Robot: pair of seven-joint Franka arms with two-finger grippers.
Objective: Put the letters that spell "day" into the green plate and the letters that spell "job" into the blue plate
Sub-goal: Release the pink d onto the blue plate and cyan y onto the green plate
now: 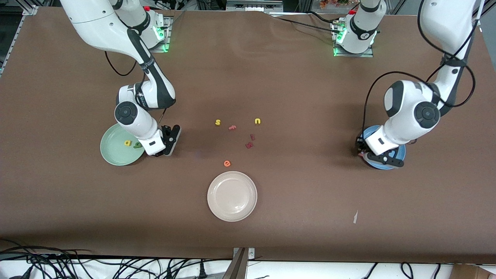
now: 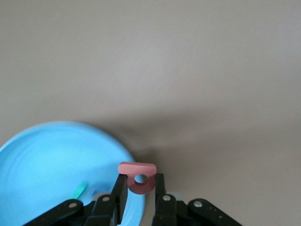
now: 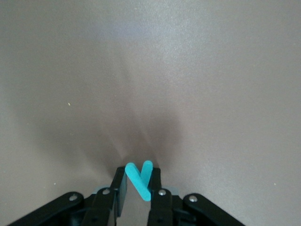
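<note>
My right gripper (image 3: pixel 139 182) is shut on the teal "y" (image 3: pixel 141 180). In the front view it (image 1: pixel 164 149) is low over bare table right beside the green plate (image 1: pixel 112 155). A yellow "a" (image 1: pixel 127 143) and a green "d" (image 1: pixel 137 145) lie in that plate. My left gripper (image 2: pixel 139 182) is shut on the pinkish-red "b" (image 2: pixel 137 175), which stands upright between the fingers. It (image 1: pixel 362 152) hangs over the rim of the blue plate (image 1: pixel 402 152), also seen from the left wrist (image 2: pixel 47 165). A teal letter (image 2: pixel 80 189) lies in the blue plate. The arm hides the rest of it.
Loose letters lie mid-table: yellow "s" (image 1: pixel 217 122), yellow "u" (image 1: pixel 257 121), a pinkish letter (image 1: pixel 232 127), two dark red ones (image 1: pixel 252 136) (image 1: pixel 249 145) and an orange "e" (image 1: pixel 227 163). A cream-white plate (image 1: pixel 232 195) sits nearer the camera. A white scrap (image 1: pixel 355 217) lies toward the left arm's end.
</note>
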